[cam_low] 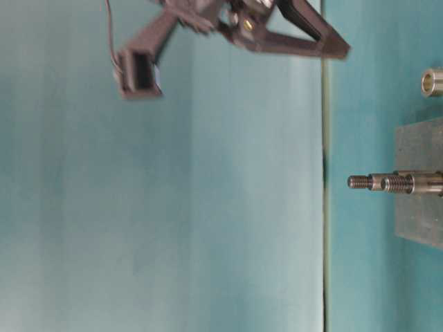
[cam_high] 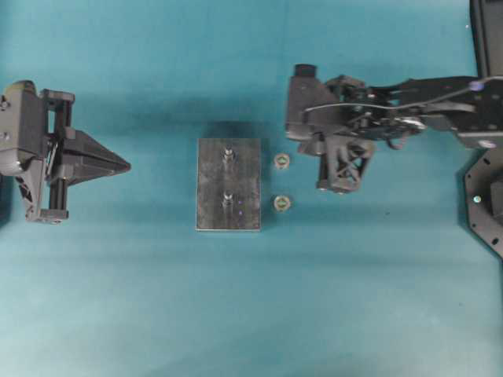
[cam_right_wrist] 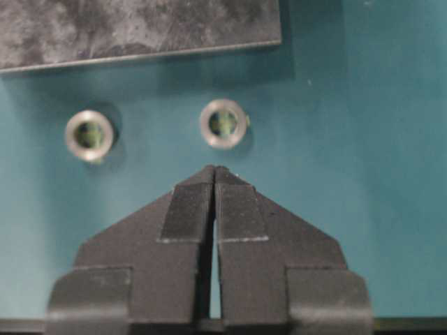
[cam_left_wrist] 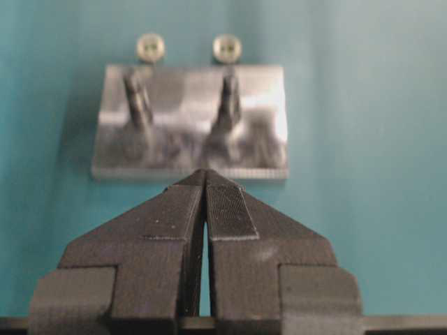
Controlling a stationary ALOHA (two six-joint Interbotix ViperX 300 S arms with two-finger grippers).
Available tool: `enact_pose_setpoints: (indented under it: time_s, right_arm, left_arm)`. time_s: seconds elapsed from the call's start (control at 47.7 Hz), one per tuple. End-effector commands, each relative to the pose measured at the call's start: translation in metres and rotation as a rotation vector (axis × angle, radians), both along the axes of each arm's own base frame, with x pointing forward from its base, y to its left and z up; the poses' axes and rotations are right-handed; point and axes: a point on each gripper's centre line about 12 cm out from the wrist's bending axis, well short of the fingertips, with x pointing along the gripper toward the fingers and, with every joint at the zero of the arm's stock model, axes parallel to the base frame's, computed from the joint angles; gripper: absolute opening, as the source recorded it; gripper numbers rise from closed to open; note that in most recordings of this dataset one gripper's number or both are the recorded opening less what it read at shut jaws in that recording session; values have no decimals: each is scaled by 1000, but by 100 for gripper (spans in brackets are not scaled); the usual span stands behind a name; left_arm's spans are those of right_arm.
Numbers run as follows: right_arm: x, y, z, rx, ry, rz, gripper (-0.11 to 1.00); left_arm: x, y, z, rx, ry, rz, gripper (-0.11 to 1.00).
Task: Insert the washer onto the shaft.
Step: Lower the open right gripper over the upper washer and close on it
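Just short of the two washers, the right gripper (cam_right_wrist: 214, 171) hangs with its fingertips pressed together and nothing between them, the nearer washer (cam_right_wrist: 223, 125) lying flat on the table straight ahead of its tips and the other washer (cam_right_wrist: 89, 135) off to one side. Beyond both sits the metal block (cam_high: 228, 184) with its two shafts (cam_high: 228, 154) standing upright, so a washer must come down over a shaft from above, hole in line with it. Across the block, the left gripper (cam_left_wrist: 205, 174) is likewise closed and empty, well apart from the washers, so I judge the right arm nearer for the pickup.
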Motion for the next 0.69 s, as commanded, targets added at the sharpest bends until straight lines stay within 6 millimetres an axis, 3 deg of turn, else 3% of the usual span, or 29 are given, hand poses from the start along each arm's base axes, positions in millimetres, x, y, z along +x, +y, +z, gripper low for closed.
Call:
enact_pose_setpoints:
  time_s: [0.0, 0.168, 0.252, 0.671]
  right_arm:
    - [9, -3, 3, -10, -16, 7, 22]
    - [17, -5, -13, -4, 28, 9, 72]
    - [22, -7, -18, -12, 38, 15, 90]
    - [42, -17, -41, -53, 89, 48, 86]
  left_arm:
    - [5, 0, 13, 2, -15, 0, 0]
    - [5, 0, 12, 2, -9, 0, 0]
    - [5, 0, 12, 2, -11, 0, 0]
    - [4, 0, 13, 1, -14, 1, 0]
